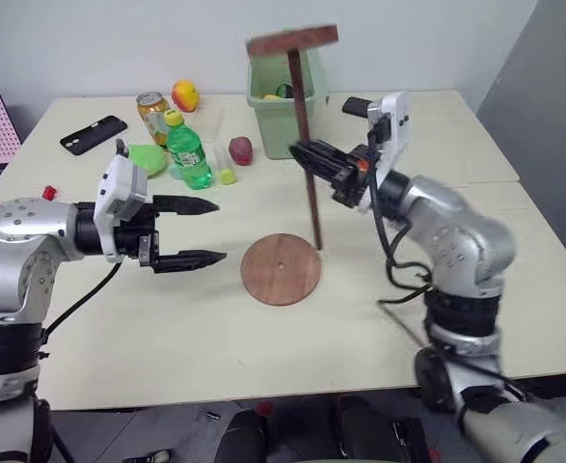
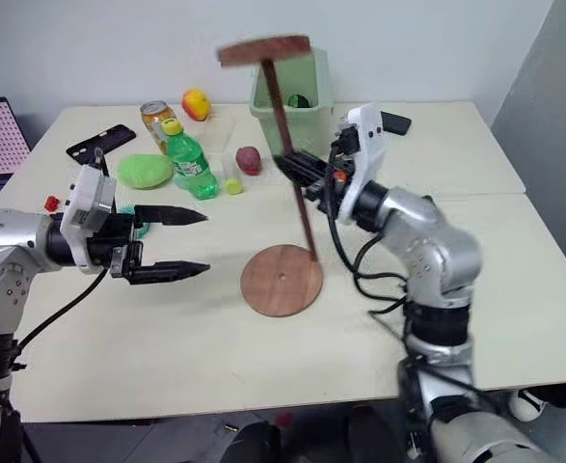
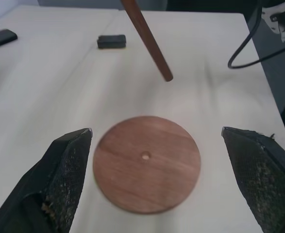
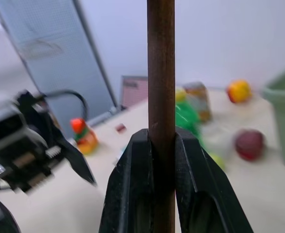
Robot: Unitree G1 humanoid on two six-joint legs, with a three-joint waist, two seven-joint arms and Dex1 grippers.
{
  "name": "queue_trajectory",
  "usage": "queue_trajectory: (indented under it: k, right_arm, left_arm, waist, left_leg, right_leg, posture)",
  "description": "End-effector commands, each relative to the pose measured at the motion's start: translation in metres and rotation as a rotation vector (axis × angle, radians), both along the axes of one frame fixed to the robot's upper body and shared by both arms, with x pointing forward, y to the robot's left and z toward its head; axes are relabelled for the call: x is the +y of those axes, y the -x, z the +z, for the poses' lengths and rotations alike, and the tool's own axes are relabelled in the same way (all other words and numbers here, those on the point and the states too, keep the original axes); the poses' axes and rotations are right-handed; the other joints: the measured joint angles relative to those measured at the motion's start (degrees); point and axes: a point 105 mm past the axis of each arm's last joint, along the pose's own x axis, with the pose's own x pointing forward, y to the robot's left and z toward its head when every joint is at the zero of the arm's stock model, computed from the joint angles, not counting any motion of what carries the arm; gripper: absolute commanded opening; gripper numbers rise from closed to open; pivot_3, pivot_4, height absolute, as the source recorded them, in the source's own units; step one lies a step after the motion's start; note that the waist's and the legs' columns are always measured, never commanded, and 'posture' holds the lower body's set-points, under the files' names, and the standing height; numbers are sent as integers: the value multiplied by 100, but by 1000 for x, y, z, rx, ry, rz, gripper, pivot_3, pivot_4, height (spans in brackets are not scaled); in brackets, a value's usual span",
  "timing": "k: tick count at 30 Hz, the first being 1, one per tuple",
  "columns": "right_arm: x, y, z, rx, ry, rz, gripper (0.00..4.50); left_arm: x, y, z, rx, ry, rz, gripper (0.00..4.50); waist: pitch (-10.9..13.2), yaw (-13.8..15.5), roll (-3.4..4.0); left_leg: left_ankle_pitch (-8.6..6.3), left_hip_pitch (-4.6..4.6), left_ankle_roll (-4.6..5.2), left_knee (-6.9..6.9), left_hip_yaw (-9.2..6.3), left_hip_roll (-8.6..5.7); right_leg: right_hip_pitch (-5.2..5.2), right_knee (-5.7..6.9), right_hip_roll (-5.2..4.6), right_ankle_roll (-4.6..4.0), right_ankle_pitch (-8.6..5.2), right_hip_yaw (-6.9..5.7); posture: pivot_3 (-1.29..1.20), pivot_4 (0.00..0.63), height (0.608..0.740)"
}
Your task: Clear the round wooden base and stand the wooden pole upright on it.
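Wooden pole (image 1: 305,145) hangs in the air, clamped partway down its rod between the two black fingers of the right hand (image 1: 311,159); in the right wrist view the fingers (image 4: 191,184) press flat against both sides of the rod. Its long axis runs close to vertical with a slight lean. The smaller disc fixed to its end is at the top, in front of the green bin (image 1: 283,101), and the bare lower tip points down, off the surface and just past the far right edge of the round wooden base (image 1: 281,269).

That base lies flat on the pale surface (image 1: 167,328) with nothing on it, its small centre hole showing.

The left hand (image 1: 202,231) hovers level just to the left of the base, its fingers spread wide and holding nothing, not touching the disc.

Farther back on the surface stand a green bottle (image 1: 186,149), a can (image 1: 152,111), some fruit and a black phone (image 1: 94,134).
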Motion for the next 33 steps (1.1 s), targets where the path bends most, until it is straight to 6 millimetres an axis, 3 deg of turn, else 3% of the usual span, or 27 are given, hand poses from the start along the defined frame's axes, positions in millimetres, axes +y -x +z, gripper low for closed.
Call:
queue_trajectory:
  k: [1, 18, 33]
  right_arm:
    - [19, 23, 2, -171, -62, 39, 204]
    - [36, -5, -64, -236, -38, -67, 204]
    - [30, -14, -111, -226, 41, -145, 204]
  left_arm:
    - [3, 7, 14, -35, -3, -13, 4500]
    - [11, 12, 0, 22, -72, -40, 4500]
    - [8, 12, -2, 32, -122, -74, 4500]
  waist:
    - [-3, 14, -4]
    - [-2, 0, -4]
    - [-3, 5, -4]
  left_leg:
    - [0, 0, 0, 1, 0, -2]
    - [1, 8, -2, -1, 3, 1]
    - [1, 16, -2, 0, 2, 1]
  right_leg:
    - [1, -3, -2, 0, 0, 0]
    - [4, -2, 3, 0, 0, 1]
    - [13, -1, 3, 0, 0, 1]
  posture:
    - [0, 150, 740]
    - [0, 150, 740]
    - [0, 150, 740]
